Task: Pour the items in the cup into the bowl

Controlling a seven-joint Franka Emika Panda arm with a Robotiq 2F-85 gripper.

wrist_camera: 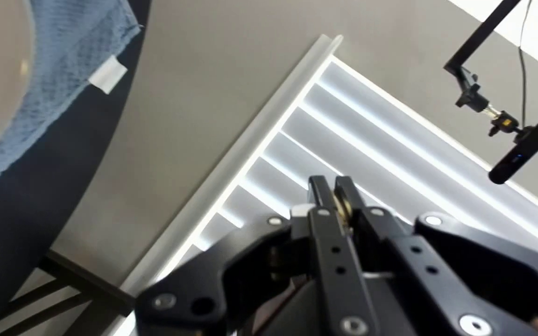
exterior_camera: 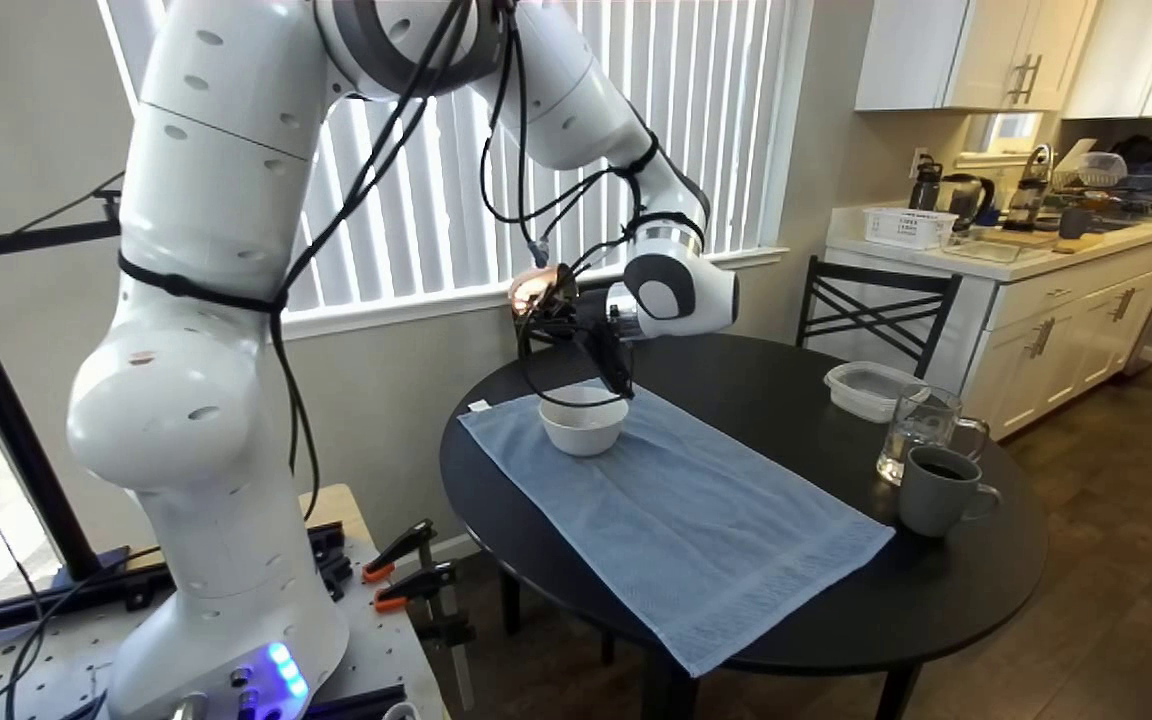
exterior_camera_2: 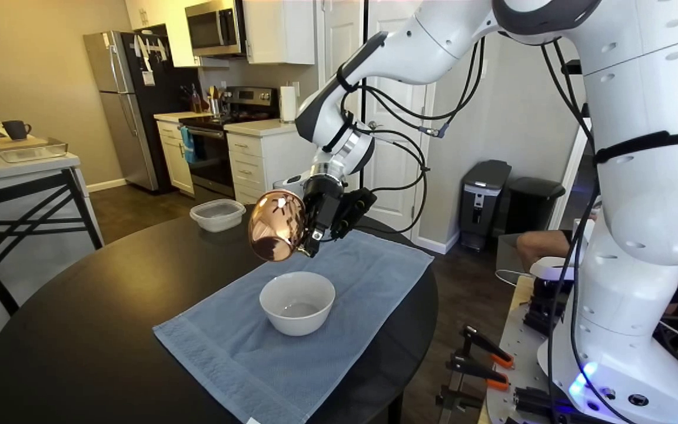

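The shiny copper cup [exterior_camera_2: 277, 225] is in the air, tilted on its side; it also shows in an exterior view [exterior_camera: 533, 288], partly behind the gripper. My gripper [exterior_camera_2: 311, 242] is closed on its brassy handle, and a sliver of that handle shows between the fingertips in the wrist view [wrist_camera: 333, 189]. The cup's mouth and contents cannot be made out. The white bowl [exterior_camera_2: 298, 321] stands upright below the cup and gripper, also in an exterior view [exterior_camera: 581, 432]. No items can be made out in it. A pale curved surface at the wrist view's left edge looks like the bowl.
The bowl stands on a blue towel [exterior_camera: 706, 520] on a round black table [exterior_camera_2: 80, 330]. A clear container [exterior_camera: 871, 392], a glass mug [exterior_camera: 921, 430] and a grey mug [exterior_camera: 939, 490] stand at the table's far side. A window with blinds [exterior_camera: 416, 200] is behind the arm.
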